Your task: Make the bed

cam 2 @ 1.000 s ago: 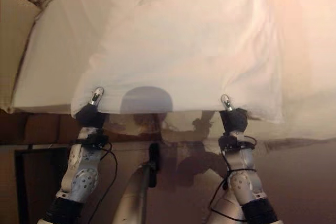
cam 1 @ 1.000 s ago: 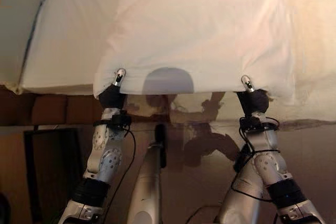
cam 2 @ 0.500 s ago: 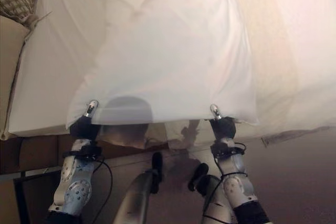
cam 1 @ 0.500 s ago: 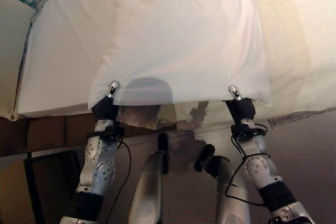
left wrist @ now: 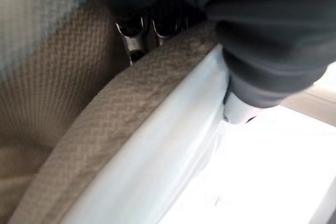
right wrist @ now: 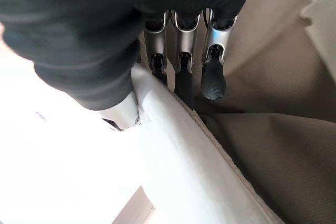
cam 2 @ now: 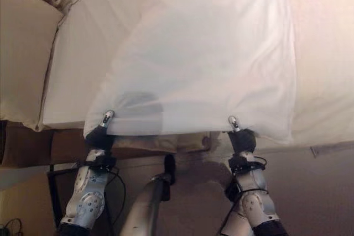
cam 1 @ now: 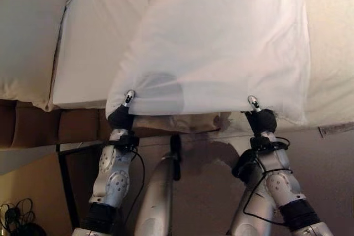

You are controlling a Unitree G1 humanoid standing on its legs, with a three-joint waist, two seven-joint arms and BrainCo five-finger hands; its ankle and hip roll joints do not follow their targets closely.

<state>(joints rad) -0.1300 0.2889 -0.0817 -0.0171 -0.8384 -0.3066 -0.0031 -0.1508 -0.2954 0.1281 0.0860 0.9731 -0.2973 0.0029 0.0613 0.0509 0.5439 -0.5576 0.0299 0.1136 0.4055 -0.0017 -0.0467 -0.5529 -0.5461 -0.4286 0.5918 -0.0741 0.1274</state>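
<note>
Both arms reach up from the bottom of the frame and hold the near hem of a white sheet [cam 1: 221, 42], which spreads from the lower middle up across the bed [cam 1: 88, 53] toward the top edge. The left robot hand [cam 1: 123, 113] pinches the hem at lower left of centre, thumb showing on top of the cloth and fingers tucked beneath; the right robot hand [cam 1: 259, 115] does the same at lower right of centre. In the right wrist view the fingers [right wrist: 181, 59] curl under a folded white edge with the thumb pressing from the other side, over a tan woven cover [right wrist: 273, 145]; the left wrist view shows a like pinch on the white edge beside the tan fabric. The sheet sits skewed: its left edge runs diagonally and leaves bare mattress at left, next to a pillow [cam 1: 25, 31] in the upper left. The likely trouble is a thin thumb-and-finger pinch slipping if the cloth is pulled hard or unevenly, dropping one corner and bunching the sheet. Uneven pull between the two arms would probably deepen the skew. The hem hangs off the near bed edge, so lowering it carelessly might trap the tan cover in a fold.
</note>
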